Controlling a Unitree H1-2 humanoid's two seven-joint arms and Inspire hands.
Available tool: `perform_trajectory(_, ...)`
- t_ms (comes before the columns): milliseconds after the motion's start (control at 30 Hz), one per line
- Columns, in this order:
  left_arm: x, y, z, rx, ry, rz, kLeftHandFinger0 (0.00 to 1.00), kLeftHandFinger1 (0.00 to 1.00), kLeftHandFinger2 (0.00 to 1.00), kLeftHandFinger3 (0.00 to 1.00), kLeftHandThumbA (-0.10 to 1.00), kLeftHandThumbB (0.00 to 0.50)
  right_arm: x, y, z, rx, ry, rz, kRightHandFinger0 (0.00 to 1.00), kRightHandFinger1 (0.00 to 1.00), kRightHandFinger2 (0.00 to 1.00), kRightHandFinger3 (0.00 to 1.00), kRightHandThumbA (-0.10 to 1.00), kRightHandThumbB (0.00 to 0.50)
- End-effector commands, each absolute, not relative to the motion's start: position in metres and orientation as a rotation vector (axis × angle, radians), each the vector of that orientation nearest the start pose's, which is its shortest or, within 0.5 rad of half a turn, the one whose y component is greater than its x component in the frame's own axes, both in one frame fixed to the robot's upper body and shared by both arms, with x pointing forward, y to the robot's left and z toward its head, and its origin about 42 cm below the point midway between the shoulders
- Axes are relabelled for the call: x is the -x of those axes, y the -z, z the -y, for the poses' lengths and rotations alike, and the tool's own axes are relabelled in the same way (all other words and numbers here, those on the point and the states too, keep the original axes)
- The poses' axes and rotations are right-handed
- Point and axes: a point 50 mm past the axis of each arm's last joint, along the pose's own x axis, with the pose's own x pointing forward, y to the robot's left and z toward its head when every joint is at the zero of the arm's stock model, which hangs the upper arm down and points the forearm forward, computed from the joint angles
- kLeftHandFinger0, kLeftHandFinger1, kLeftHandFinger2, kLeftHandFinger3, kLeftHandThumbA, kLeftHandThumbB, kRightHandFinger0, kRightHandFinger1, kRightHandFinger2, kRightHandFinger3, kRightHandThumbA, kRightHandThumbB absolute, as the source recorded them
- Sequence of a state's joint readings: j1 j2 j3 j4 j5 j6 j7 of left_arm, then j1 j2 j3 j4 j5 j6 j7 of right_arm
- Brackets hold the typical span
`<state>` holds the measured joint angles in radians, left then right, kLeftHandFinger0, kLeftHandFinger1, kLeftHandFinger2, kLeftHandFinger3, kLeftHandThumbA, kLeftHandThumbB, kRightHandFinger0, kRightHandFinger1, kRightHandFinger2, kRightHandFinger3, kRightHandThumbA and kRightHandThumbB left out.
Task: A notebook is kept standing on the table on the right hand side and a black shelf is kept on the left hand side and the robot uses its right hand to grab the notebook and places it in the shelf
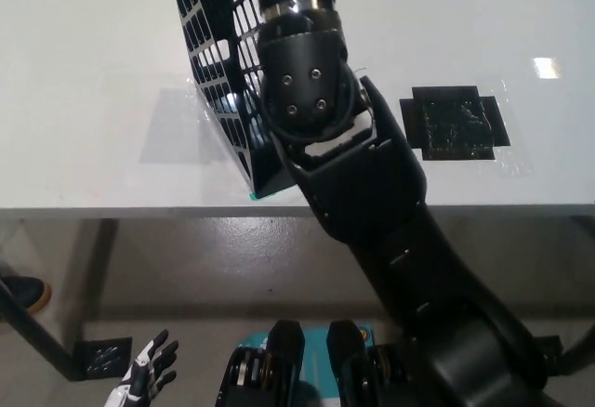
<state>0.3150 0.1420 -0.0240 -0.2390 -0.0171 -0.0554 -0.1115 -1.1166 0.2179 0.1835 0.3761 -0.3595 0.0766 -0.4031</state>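
The black right arm rises from the picture's five o'clock corner toward twelve o'clock and crosses directly over the black shelf. The right hand itself runs off the top edge, so whether its fingers are apart or clamped on anything cannot be told. The notebook is not visible anywhere; it may be hidden above the frame or behind the forearm. The shelf stands on the white table, its long axis slanting from about eleven o'clock down to five o'clock, its near end at the table's front edge. A black square mark lies on the table at three o'clock from the arm. The right arm is plainly the one nearer the shelf. The white left hand rests at seven o'clock, below the table, fingers spread and holding nothing.
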Motion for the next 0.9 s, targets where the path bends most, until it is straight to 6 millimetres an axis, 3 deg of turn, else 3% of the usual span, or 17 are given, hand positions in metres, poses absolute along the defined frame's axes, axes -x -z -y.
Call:
perform_trajectory(0,-0.178,-0.099,-0.253,-0.144,0.118,0.011,1.00,1.00,1.00,1.00,1.00,0.443,-0.450,-0.463,-0.022,0.182,0.000,0.918,0.00,0.04,0.55,0.69,-0.10,0.106)
perform_trajectory(100,-0.178,-0.097,-0.252,-0.143,0.118,0.012,1.00,1.00,1.00,1.00,1.00,0.460,-0.449,-0.458,-0.018,0.185,0.008,0.904,0.00,0.07,0.57,0.70,-0.10,0.115)
perform_trajectory(500,-0.177,-0.095,-0.249,-0.150,0.129,0.009,1.00,1.00,1.00,1.00,1.00,0.434,-0.448,-0.431,-0.013,0.224,0.010,0.868,0.00,0.10,0.61,0.74,-0.10,0.123)
perform_trajectory(567,-0.177,-0.096,-0.248,-0.154,0.132,0.008,1.00,1.00,1.00,1.00,1.00,0.421,-0.449,-0.423,-0.013,0.205,0.000,0.829,0.00,0.10,0.61,0.74,-0.10,0.135)
perform_trajectory(700,-0.176,-0.095,-0.249,-0.167,0.135,0.018,1.00,1.00,1.00,1.00,1.00,0.419,-0.451,-0.406,-0.015,0.187,-0.024,0.774,0.00,0.10,0.60,0.73,-0.10,0.112)
perform_trajectory(867,-0.176,-0.095,-0.250,-0.164,0.141,0.015,1.00,1.00,1.00,1.00,1.00,0.436,-0.456,-0.388,-0.019,0.193,-0.014,0.727,0.00,0.11,0.61,0.72,-0.10,0.124)
